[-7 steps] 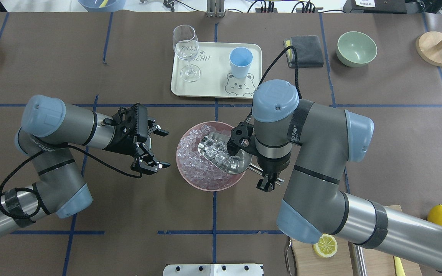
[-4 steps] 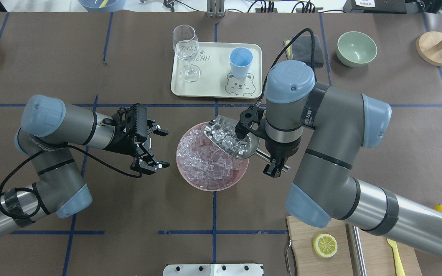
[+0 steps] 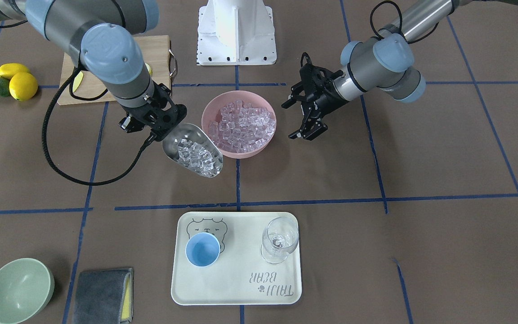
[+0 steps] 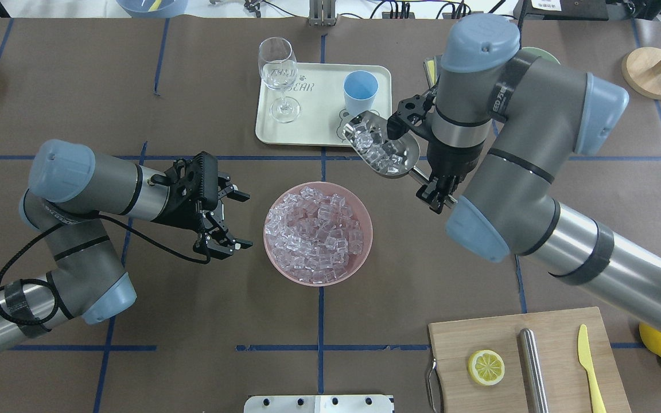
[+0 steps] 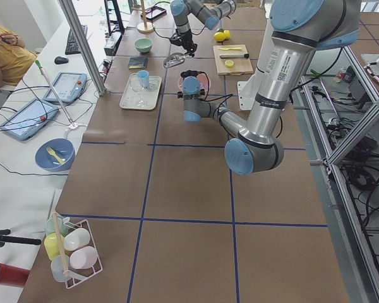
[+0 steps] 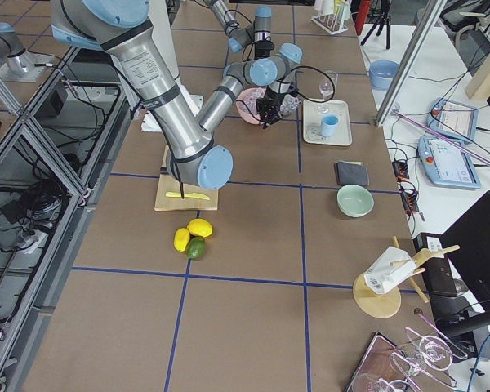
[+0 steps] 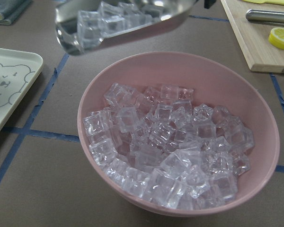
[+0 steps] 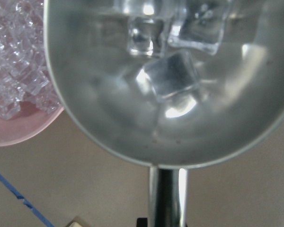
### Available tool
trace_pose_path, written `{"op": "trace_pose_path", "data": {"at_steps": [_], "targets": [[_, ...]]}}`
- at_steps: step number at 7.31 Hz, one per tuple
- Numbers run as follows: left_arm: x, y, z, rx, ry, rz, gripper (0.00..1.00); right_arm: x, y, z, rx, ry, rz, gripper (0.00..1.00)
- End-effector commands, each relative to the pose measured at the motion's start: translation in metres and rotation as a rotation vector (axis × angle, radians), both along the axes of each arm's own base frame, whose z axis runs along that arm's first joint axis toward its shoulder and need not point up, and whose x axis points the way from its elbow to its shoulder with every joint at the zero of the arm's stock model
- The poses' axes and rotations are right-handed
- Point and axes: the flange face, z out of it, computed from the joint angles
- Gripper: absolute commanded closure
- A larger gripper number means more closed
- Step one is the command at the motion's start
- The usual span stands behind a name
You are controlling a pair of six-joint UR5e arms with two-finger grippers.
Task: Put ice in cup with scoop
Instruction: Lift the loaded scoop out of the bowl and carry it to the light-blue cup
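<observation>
My right gripper (image 4: 435,199) is shut on the thin handle of the steel scoop (image 4: 383,144). The scoop is held in the air between the pink bowl (image 4: 368,229) and the cream tray (image 4: 319,123), its trough loaded with ice (image 4: 377,148). The open end points toward the light-blue cup (image 4: 360,92), which stands upright and empty on the tray (image 3: 241,279). More ice (image 4: 316,235) fills the pink bowl. My left gripper (image 4: 248,222) hangs open just left of the bowl, holding nothing. The right wrist view shows the scoop (image 8: 146,94) with cubes inside.
A clear wine glass (image 4: 277,74) stands on the tray's left side. A cutting board (image 4: 554,338) with a lemon slice, steel cylinder and yellow knife lies at the near right. A green bowl (image 3: 18,290) and grey cloth (image 3: 101,294) sit beyond the right arm.
My right arm has lifted the ice-filled scoop out of the pink bowl and carried it away toward the tray and cup. The left arm has barely moved.
</observation>
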Motion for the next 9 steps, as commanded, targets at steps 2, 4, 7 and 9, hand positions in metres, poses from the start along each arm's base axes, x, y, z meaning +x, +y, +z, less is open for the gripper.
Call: {"op": "trace_pose_path", "data": {"at_steps": [2, 4, 7, 9], "targets": [[-0.001, -0.001, 0.0, 0.0, 0.0, -0.001, 0.0, -0.005, -0.093, 0.003, -0.07, 0.075, 0.074, 1.0], [-0.002, -0.003, 0.001, -0.001, -0.001, -0.006, 0.0, -0.009, -0.133, -0.011, -0.064, 0.125, 0.094, 1.0], [-0.001, -0.002, 0.001, -0.001, -0.001, -0.006, 0.0, -0.013, -0.146, -0.022, -0.032, 0.221, 0.02, 1.0], [-0.002, -0.002, 0.002, -0.002, -0.003, -0.006, 0.0, -0.009, -0.145, -0.032, -0.03, 0.283, -0.026, 1.0]]}}
